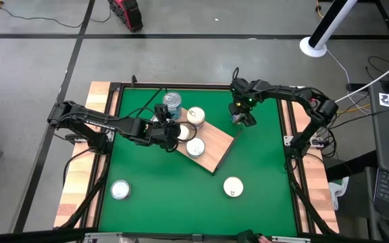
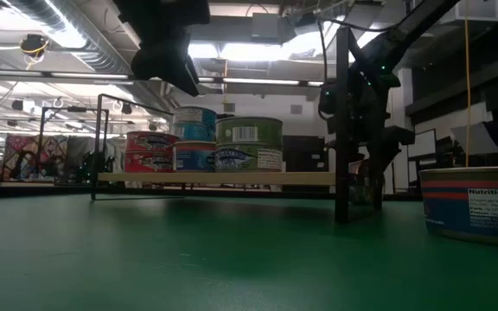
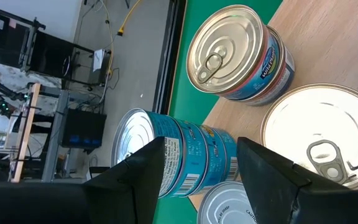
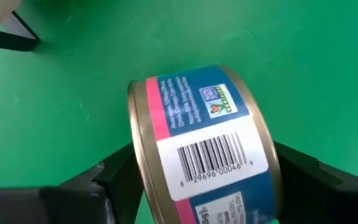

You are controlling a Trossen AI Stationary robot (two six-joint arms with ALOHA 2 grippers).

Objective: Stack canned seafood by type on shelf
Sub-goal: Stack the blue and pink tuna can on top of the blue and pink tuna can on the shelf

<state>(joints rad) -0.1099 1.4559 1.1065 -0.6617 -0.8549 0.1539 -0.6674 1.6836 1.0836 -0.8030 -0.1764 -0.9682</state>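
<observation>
Blue-and-pink tin [image 4: 207, 149] is clamped between right gripper [image 1: 242, 119] jaws; left gripper [image 1: 169, 131] jaws are closed on a blue tin over shelf [image 1: 215, 154].

2 dark, near-black jointed arms are seen, built of slim links and bulkier joint housings. A small green light is shown on the right arm [image 1: 275, 91] near its wrist. Black cables are run along the left arm [image 1: 93, 121]. Each gripper is ended by 2 broad, matte black, wedge-shaped fingers [image 3: 135, 180].
</observation>
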